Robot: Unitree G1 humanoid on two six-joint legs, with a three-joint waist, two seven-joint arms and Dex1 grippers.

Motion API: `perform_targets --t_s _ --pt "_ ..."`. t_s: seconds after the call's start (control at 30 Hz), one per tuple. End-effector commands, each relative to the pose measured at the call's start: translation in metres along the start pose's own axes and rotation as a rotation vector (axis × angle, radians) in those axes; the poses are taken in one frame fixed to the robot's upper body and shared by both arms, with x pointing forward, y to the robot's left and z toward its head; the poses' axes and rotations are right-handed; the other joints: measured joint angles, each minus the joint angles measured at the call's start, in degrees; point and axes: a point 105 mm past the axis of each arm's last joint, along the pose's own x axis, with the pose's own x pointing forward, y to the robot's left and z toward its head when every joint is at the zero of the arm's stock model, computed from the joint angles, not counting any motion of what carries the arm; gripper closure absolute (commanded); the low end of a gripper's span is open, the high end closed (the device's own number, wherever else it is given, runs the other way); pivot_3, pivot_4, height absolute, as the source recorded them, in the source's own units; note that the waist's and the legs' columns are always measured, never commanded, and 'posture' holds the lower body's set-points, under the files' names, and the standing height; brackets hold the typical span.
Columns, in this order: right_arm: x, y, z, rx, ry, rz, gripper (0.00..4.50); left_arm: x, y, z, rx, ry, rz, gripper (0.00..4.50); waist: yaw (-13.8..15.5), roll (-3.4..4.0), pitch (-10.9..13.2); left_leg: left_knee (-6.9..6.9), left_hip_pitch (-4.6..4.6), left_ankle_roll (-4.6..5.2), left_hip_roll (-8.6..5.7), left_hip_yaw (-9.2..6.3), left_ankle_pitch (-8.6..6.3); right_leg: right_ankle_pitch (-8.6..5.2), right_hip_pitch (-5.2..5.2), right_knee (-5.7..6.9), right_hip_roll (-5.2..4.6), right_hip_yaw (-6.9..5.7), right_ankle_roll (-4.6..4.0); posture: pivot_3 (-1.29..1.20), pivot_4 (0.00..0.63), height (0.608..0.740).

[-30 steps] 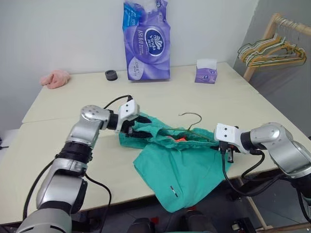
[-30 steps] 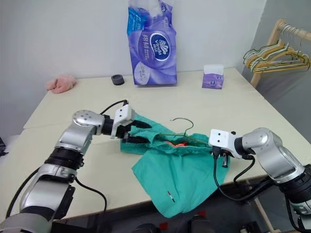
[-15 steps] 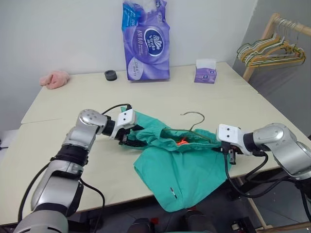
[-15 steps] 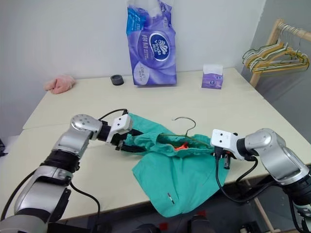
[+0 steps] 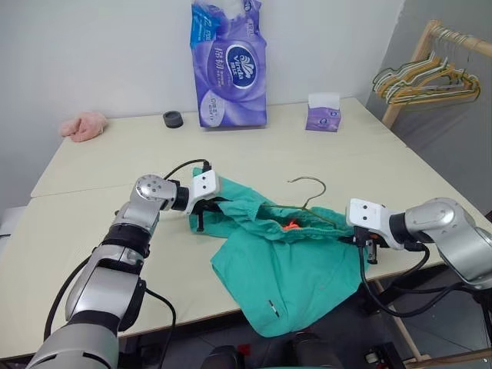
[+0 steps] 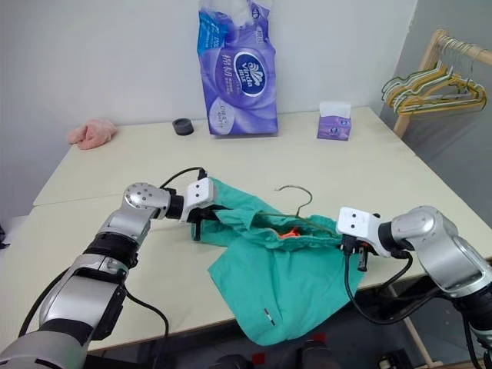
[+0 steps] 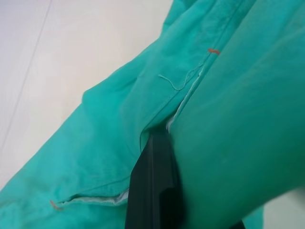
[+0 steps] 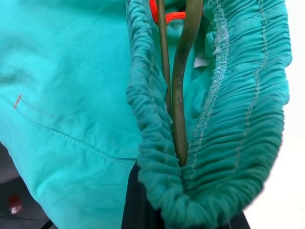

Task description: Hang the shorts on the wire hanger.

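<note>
table, pale and wide, carries everything. shorts lie near its front edge, waistband bunched between the two arms, one leg drooping off the edge. wire hanger is partly threaded inside the waistband, hook poking out on the far side. toilet paper pack stands at the back by the wall, tissue box to its right, pink cloth and a small black ring to its left; a rack of hangers stands beyond the table's right corner.

left hand: fingers pressed together, pinching the cloth by a pocket seam, left of the waistband. right hand: closed on the right end, gripping gathered fabric and hanger wire together.

risks, as judged: the left pinch looks shallow, so a lift could pull it free and the cloth would slide down the wire. the overhanging leg adds weight toward the floor. if the hands pull apart unevenly, the hanger could twist out of the waistband.

views: the right wrist view shows the wire running inside the elastic and the orange tag; the head views show the hook and the overall drape. the left wrist view shows one black finger under a seam fold.
</note>
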Motion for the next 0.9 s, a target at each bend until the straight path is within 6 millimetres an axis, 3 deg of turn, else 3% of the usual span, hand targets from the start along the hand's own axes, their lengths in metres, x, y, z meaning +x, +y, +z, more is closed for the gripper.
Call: perform_targets --t_s 0.03,0.27,0.57,0.67,0.9 --pt "-0.013 -0.003 0.002 -0.016 -0.007 -0.024 4.50 -0.008 0.016 0.010 0.045 -0.019 0.074 4.48 0.0 0.00 0.0 0.00 0.00 0.00 0.00 0.00 0.00 0.00 0.00 0.00 0.00 0.01 0.00 -0.18 0.031 0.740" --pt "-0.015 0.002 -0.001 -0.006 0.003 -0.009 4.50 -0.006 0.016 0.006 0.054 -0.010 0.085 4.48 -0.1 0.00 0.0 0.00 0.00 0.00 0.00 0.00 -0.01 0.00 0.00 0.00 0.00 0.01 0.01 -0.18 0.030 0.740" --pt "-0.013 0.000 0.009 0.002 -0.039 -0.018 4.50 0.003 0.001 0.005 0.033 -0.035 0.018 4.48 -0.1 0.00 0.0 0.00 0.00 0.00 0.00 0.00 -0.01 0.00 0.00 0.00 0.00 0.00 0.01 -0.18 0.032 0.740" --pt "-0.014 0.001 0.012 0.020 -0.058 -0.021 4.50 0.004 -0.002 0.002 0.040 -0.021 0.009 3.94 -0.1 0.00 0.0 0.00 0.00 0.00 0.00 0.00 -0.01 0.00 0.00 0.00 0.00 0.00 0.01 -0.18 0.035 0.740" --pt "-0.016 0.002 0.016 0.108 -0.100 -0.035 4.50 0.001 0.013 0.011 0.082 -0.079 0.169 1.83 -0.1 -0.01 0.0 0.00 0.00 0.00 0.00 -0.01 -0.02 0.00 0.00 0.00 -0.02 0.01 0.01 -0.19 0.034 0.740"
